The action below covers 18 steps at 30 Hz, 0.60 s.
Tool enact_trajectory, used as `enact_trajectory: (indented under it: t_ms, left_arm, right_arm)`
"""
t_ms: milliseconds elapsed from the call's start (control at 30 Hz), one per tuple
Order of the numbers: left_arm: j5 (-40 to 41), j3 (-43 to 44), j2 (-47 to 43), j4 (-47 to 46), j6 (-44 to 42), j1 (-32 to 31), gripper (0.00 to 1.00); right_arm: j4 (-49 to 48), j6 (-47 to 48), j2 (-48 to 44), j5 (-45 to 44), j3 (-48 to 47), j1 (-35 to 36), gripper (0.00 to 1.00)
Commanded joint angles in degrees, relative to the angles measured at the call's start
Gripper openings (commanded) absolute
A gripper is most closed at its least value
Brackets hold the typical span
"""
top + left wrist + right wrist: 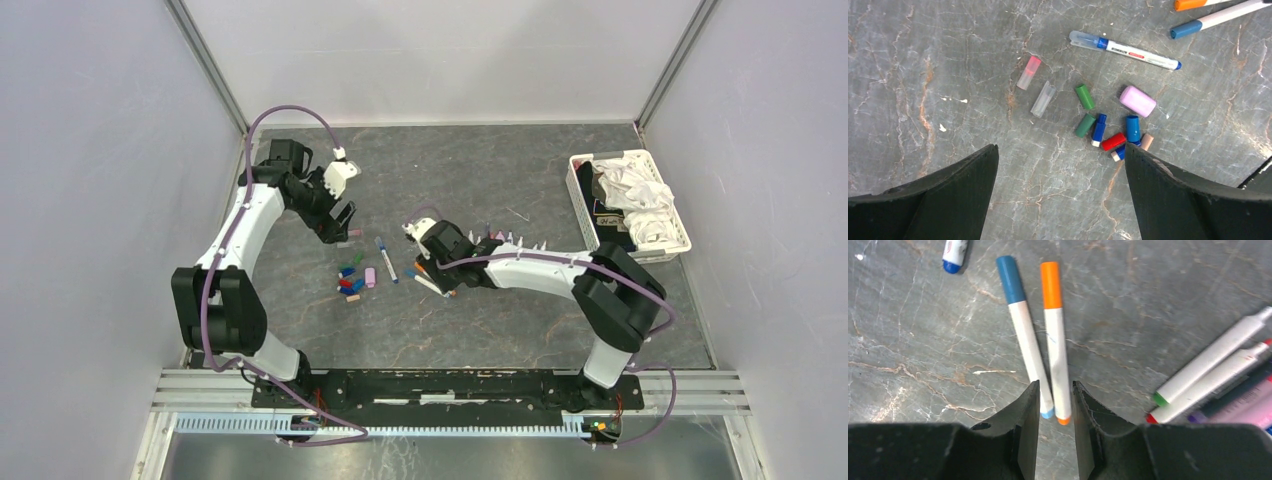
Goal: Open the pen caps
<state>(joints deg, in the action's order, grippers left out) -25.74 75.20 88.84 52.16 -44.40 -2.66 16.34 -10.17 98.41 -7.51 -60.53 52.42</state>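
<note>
Several loose pen caps point(1113, 141) in green, blue, red, lilac and peach lie in a pile on the grey table; they also show in the top view point(352, 280). Two clear caps point(1043, 99) lie behind them. My left gripper point(1060, 150) hangs wide open and empty above bare table near the pile, and shows in the top view point(343, 222). My right gripper point(1055, 385) has its jaws a narrow gap apart over the tail ends of a blue-capped pen point(1023, 330) and an orange-capped pen point(1054, 330) lying side by side.
A blue pen with a clear cap point(1124, 49) lies to the right of the pile. Several uncapped white pen barrels point(1215, 357) lie to the right of my right gripper point(425, 262). A white basket of cloth point(583, 200) stands at the far right.
</note>
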Motion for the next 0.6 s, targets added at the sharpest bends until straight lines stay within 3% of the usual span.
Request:
enact_trajectory:
  t_ms: [0, 567]
  left_arm:
    - [-1.99, 2.33, -1.92, 3.47, -0.29, 0.12, 1.00]
    - [-3.17, 1.12, -1.74, 4.48, -1.83, 0.11, 1.00]
  right_arm:
    - [-2.17, 1.60, 2.42, 2.16, -3.24, 0.91, 0.34]
    - [1.01, 3.79, 4.85, 2.18, -6.42, 0.86, 0.30]
